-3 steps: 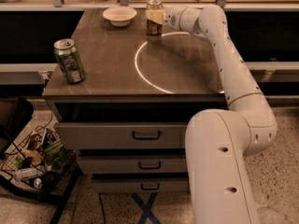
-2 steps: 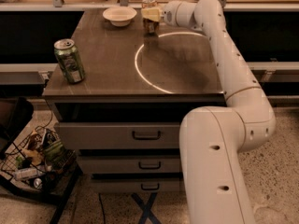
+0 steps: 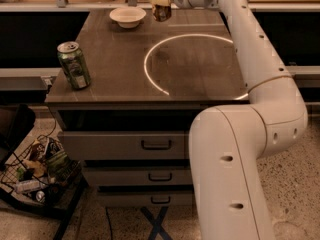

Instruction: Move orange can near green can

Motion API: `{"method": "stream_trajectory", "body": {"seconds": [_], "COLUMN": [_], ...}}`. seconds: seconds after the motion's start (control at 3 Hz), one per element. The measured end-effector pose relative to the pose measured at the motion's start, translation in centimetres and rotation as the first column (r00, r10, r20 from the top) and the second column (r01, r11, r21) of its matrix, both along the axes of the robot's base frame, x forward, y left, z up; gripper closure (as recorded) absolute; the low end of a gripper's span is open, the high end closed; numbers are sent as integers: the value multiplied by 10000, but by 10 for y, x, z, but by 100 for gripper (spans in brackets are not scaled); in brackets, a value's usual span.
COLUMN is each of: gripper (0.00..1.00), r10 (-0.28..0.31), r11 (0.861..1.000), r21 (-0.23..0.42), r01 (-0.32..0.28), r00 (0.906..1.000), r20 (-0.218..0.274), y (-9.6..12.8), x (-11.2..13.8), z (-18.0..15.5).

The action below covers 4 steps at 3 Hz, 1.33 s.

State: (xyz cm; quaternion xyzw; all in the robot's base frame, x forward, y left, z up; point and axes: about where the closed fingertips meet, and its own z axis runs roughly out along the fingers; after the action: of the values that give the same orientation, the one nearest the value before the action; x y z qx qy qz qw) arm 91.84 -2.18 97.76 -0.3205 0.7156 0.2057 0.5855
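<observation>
The green can stands upright at the front left corner of the grey table. The orange can is held in my gripper above the far middle of the table, just right of the white bowl. The gripper is shut on the can's upper part, and the can's lower half hangs clear of the tabletop. The arm reaches in from the right across the table.
A white bowl sits at the table's far edge, left of the held can. A bright ring of light lies on the tabletop. Drawers are below the table. A wire basket of clutter stands on the floor at left.
The gripper has lifted the orange can off the table and carried it up and slightly left. The green can and bowl have not moved.
</observation>
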Motion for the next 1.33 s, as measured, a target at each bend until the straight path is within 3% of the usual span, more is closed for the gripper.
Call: {"method": "stream_trajectory", "body": {"seconds": [0.33, 0.67, 1.0, 1.33], "gripper": [100, 100, 100, 100], "r10": [-25, -279, -999, -1071], "r11": [9998, 9971, 9895, 9864], "r21": [191, 726, 1234, 1465], "r01": [22, 215, 749, 746], "r00": [9999, 9957, 9723, 9678], "r20": [141, 887, 2111, 2280], "y": [-17, -45, -90, -101], "x": [-19, -53, -106, -150], "z": [26, 72, 133, 121]}}
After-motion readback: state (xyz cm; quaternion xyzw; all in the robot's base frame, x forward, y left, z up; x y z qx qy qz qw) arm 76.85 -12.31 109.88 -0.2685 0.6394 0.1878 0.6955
